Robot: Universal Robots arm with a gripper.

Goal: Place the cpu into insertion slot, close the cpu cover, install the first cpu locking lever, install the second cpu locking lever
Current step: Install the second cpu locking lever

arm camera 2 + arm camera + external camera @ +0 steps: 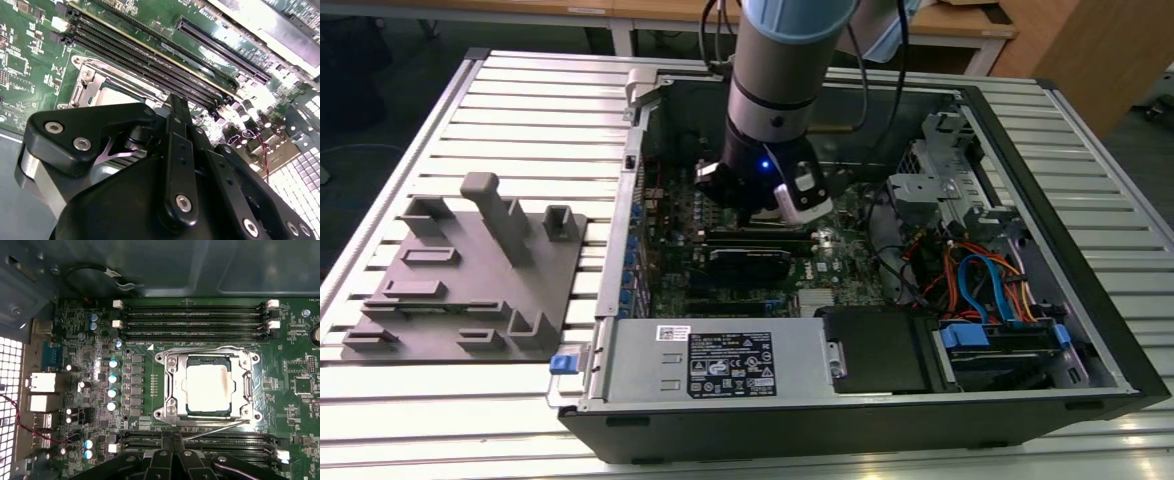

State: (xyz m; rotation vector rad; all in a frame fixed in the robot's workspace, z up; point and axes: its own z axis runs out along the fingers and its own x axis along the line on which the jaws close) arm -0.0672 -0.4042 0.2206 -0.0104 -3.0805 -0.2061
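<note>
Where things sit around the gripper inside the computer case

The gripper hangs low inside the open computer case, just over the circuit board. The cpu lies in the insertion slot right under and ahead of the gripper, and the cpu cover lies down around it. Memory slots run along the far side of the cpu, and more memory slots run between the cpu and the gripper. A tool stand sits outside the case, well apart from the gripper.
</note>
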